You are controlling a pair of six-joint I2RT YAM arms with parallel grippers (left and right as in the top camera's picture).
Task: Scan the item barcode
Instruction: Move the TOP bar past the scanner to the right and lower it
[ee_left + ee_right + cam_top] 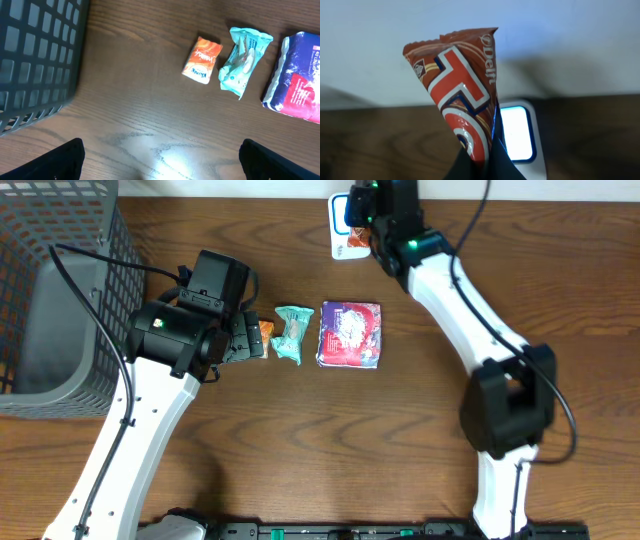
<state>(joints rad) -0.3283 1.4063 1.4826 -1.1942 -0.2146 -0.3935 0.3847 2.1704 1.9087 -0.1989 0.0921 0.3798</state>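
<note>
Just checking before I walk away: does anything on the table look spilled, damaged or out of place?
Nothing stands out. The orange packet, teal packet and blue pack lie side by side, unspilled; the teal one is only crinkled. The right gripper holds a red-brown wrapper by the scanner.

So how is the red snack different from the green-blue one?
The red snack is red-brown with white stripes and letters; the green-blue one is pale teal. The red snack is up in the air, pinched around its middle by the right jaws; the green-blue one lies on the table with nothing holding it. The red snack stands on end; the green-blue one lies flat. Both are small sealed wrappers.
</note>
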